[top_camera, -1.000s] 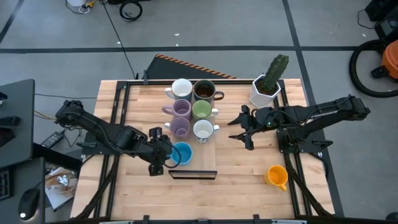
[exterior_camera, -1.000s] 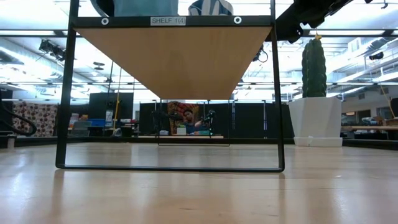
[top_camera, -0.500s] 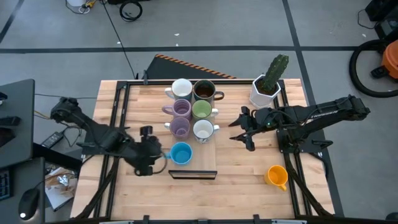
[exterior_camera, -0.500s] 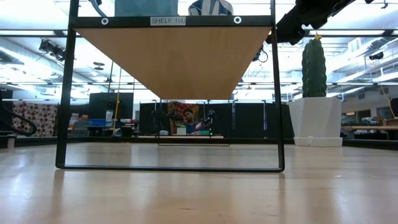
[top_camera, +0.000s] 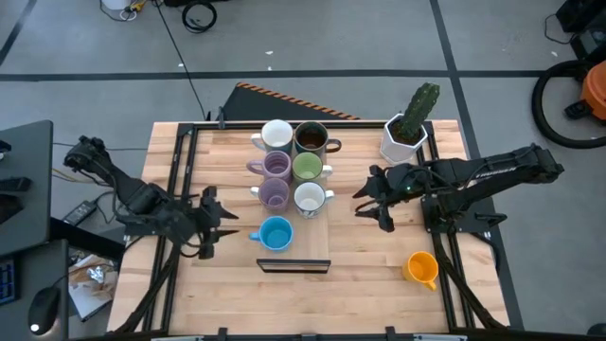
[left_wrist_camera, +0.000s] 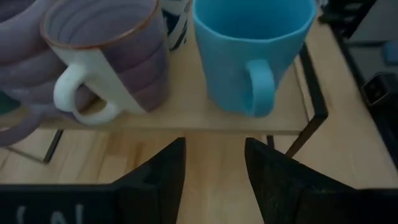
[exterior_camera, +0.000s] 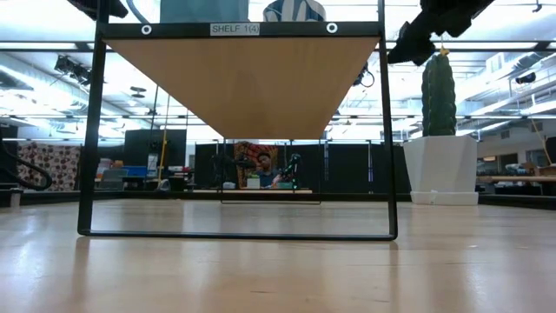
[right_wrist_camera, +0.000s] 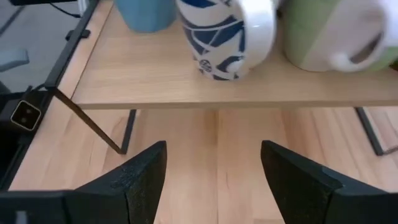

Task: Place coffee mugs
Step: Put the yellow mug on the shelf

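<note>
Orange mug (top_camera: 420, 268) stands alone on the bare tabletop (top_camera: 360, 256), near front edge, right side. Only mug off the shelf (top_camera: 312, 248). Handle seems to point right-front; small from above, not sure.

Right hand (top_camera: 373, 202) hovers just right of the shelf, fingers (right_wrist_camera: 143, 177) spread apart, nothing between them. Its wrist view looks under and across the shelf at the blue-patterned white mug (right_wrist_camera: 224, 34) and the light green mug (right_wrist_camera: 323, 31). The orange mug lies toward the front edge and a little outboard from this hand, with clear tabletop between. Right arm is plainly the nearer one.

Left hand (top_camera: 210, 220) is off the shelf's left side, fingers (left_wrist_camera: 158, 177) apart and empty, facing the blue mug (top_camera: 275, 233), which sits on the shelf's front row, handle toward that hand. Well apart from the orange mug, shelf in between.

Farther back on the shelf: two lilac mugs (top_camera: 273, 180) stacked in line with the white mug (top_camera: 276, 134) at rear; dark brown mug (top_camera: 311, 138) beside it.

Judgement: seven placed, one left. Next reach belongs to the right arm, swinging back toward the front edge.
</note>
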